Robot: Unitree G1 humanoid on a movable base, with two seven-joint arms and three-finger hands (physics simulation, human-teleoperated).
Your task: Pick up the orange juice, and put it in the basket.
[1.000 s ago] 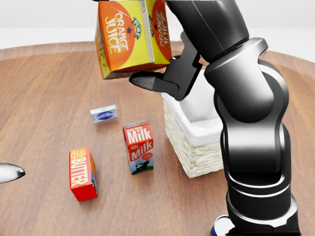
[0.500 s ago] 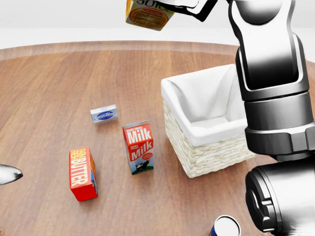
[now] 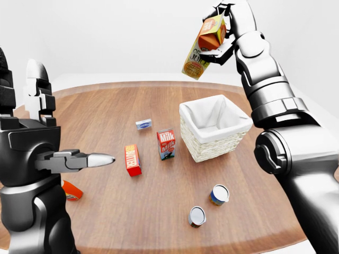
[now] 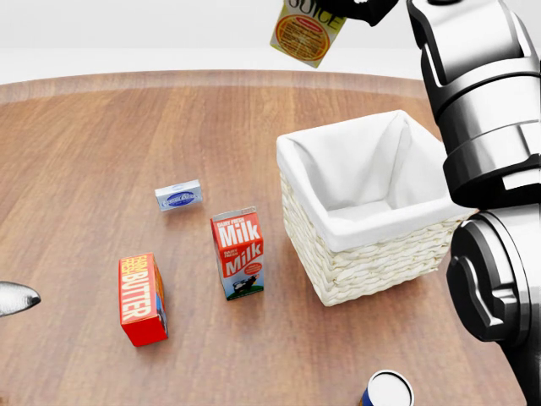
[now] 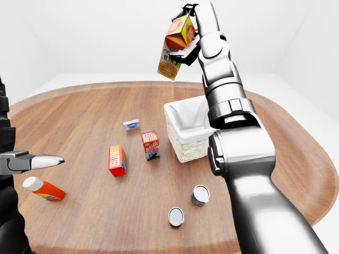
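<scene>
Near left, the left hand [image 3: 79, 159] hangs empty, fingers closed. Only the eye views catch two cans [image 3: 197, 216] and a bottle [image 5: 43, 189]. Farther, the right hand [image 3: 222, 26] clamps the orange juice [image 3: 204, 46], tilted, high above the basket [image 4: 355, 254].

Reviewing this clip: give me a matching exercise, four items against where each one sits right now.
Items:
1. orange juice carton
2. milk carton
3. butter box
4. basket

States:
A. lying flat on the table
B. empty, white-lined
C. held high, tilted, in the right hand
D. standing upright, left of the basket

Pairs: 1-C, 2-D, 3-A, 4-B
</scene>
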